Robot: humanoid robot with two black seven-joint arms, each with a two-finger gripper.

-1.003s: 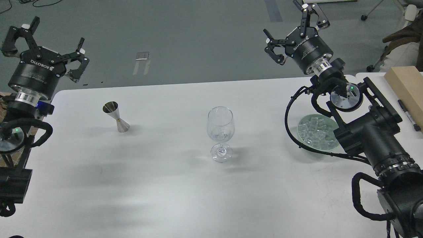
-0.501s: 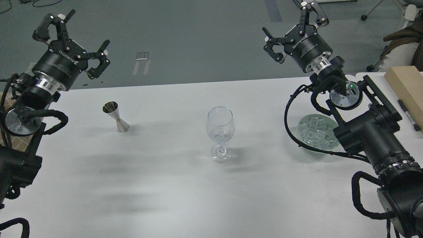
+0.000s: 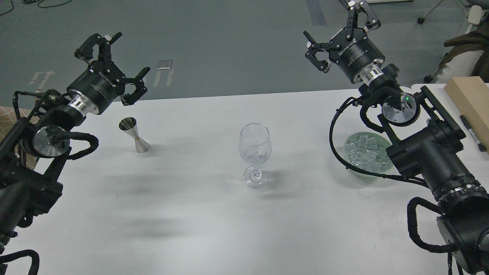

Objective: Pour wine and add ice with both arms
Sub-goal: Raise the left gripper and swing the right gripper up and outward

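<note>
A clear wine glass (image 3: 255,153) stands upright mid-table and looks empty. To its left stands a small steel jigger (image 3: 134,135); no wine shows in it from here. My left gripper (image 3: 114,65) hangs open above and just behind the jigger, holding nothing. At the right, a clear shallow bowl (image 3: 384,145) holds the ice (image 3: 363,153), many small glassy cubes, partly hidden by my right arm. My right gripper (image 3: 338,32) is open and empty, raised beyond the table's far edge, well above and behind the bowl.
The white table (image 3: 191,214) runs to a far edge near the top third of the view, with grey floor beyond. A pale wooden block (image 3: 470,100) and a dark marker pen (image 3: 472,133) lie at the right edge.
My left arm has swung right and forward, bringing its open gripper from the far left to just behind the jigger. The right gripper has barely moved.
</note>
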